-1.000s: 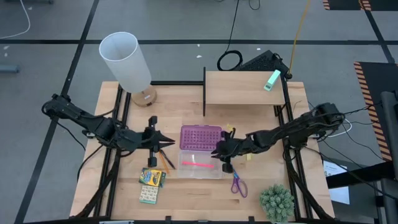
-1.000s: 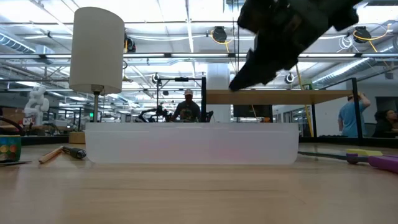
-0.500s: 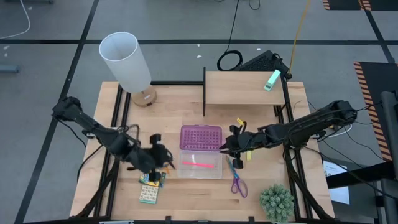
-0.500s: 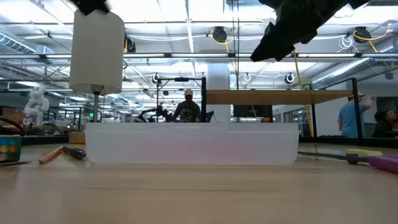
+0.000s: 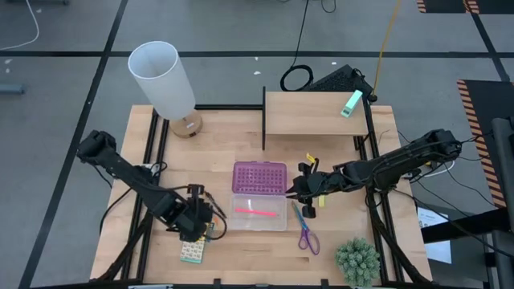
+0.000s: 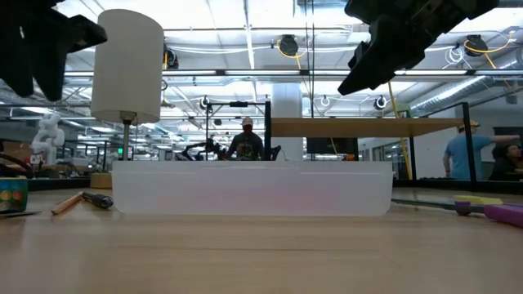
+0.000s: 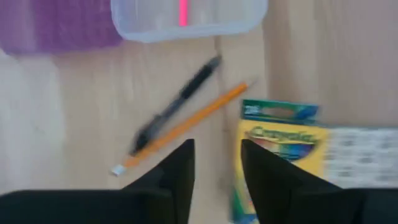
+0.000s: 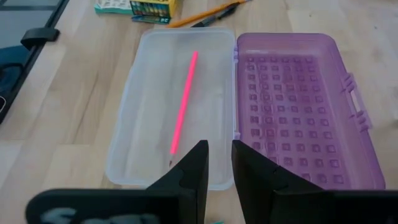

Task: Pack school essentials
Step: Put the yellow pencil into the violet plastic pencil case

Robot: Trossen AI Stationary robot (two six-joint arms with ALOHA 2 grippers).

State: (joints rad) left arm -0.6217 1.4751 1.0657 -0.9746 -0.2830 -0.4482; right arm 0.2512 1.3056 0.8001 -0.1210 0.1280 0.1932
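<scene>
A clear tray with its purple studded lid open lies mid-table, and a pink pen lies in the tray. Left of it lie a dark pencil and an orange pencil, and nearer are the crayon box and a pale patterned pack. Purple-handled scissors lie right of the tray. My left gripper hovers open above the crayon box's edge, holding nothing. My right gripper hangs slightly open and empty over the case's right end.
A white lamp stands at the far left and a wooden shelf with a mint-green block at the far middle. A small green plant sits at the near right. People show in the room beyond.
My left gripper has gone from beside the pencils toward the table's near edge and now hangs over the crayon box. My right gripper has drawn back toward the right edge, from over the tray to the case's right end, rising a little.
</scene>
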